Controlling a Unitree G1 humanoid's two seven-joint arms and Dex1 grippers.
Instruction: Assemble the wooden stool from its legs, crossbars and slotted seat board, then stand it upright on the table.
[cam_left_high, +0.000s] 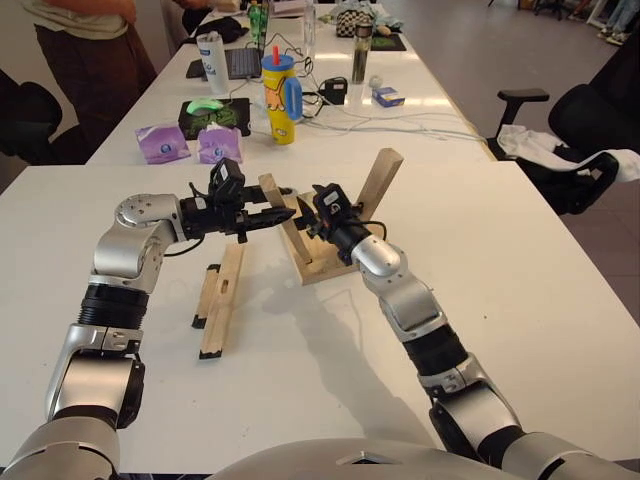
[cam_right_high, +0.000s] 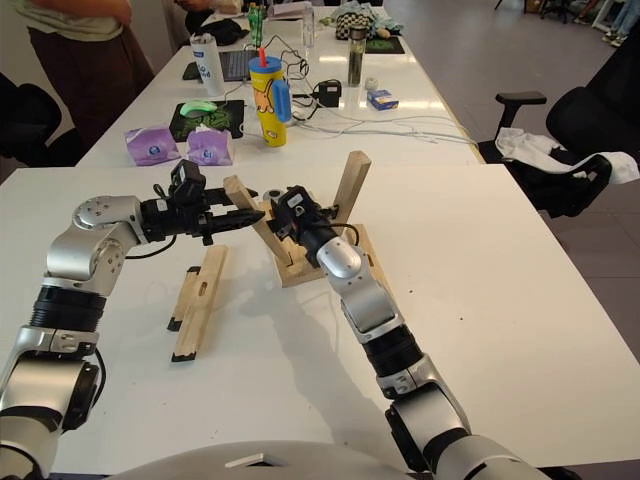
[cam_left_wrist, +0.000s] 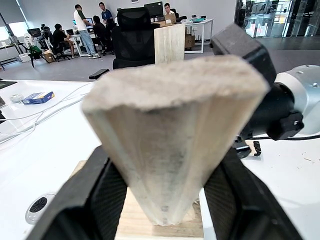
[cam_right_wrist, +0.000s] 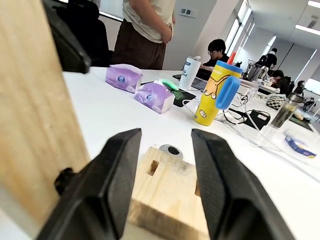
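The slotted seat board (cam_left_high: 330, 268) lies flat on the white table, with two wooden legs rising from it. The left one (cam_left_high: 271, 189) leans back to the left. My left gripper (cam_left_high: 268, 216) is shut on its upper part, and the black fingers (cam_left_wrist: 95, 200) press both sides of the leg (cam_left_wrist: 175, 130). The other leg (cam_left_high: 381, 178) leans to the right. My right gripper (cam_right_wrist: 162, 165) hovers open just over the board's edge (cam_right_wrist: 167, 200), close beside the held leg (cam_right_wrist: 35, 115). Loose wooden bars (cam_left_high: 220, 298) lie to the left.
Behind the work area stand a yellow cup with a blue handle (cam_left_high: 280, 98), two purple tissue packs (cam_left_high: 160, 142), a laptop and cables. A black office chair (cam_left_high: 590, 150) is off the table's right edge. The white table (cam_left_high: 520, 300) is bare to the right.
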